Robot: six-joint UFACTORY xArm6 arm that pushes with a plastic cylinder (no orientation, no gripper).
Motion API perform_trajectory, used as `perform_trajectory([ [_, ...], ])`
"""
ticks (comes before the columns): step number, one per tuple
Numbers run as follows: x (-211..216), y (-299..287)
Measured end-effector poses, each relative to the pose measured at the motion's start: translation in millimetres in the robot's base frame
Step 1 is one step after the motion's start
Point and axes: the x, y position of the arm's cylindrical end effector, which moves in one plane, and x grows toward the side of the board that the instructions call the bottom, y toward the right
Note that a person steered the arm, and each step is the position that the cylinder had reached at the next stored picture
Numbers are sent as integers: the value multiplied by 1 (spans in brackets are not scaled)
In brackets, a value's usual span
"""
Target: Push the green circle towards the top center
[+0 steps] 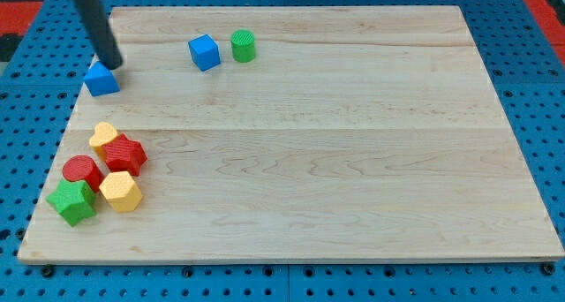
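Note:
The green circle (244, 46) stands near the view's top, left of the centre, on the wooden board (353, 161). A blue cube (204, 52) sits just to its left, a small gap apart. My tip (111, 65) is at the view's upper left, touching the top of a blue triangular block (101, 79). The tip is far to the left of the green circle, with the blue cube between them.
A cluster lies at the view's lower left: a yellow block (102, 137), a red star-like block (126, 154), a red cylinder (82, 171), a yellow hexagon-like block (121, 191) and a green star-like block (71, 200). Blue pegboard surrounds the board.

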Motion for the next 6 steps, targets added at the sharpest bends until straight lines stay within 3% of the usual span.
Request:
perform_trajectory([
  [2,91,41],
  [3,111,73],
  [5,20,200],
  [6,-67,227],
])
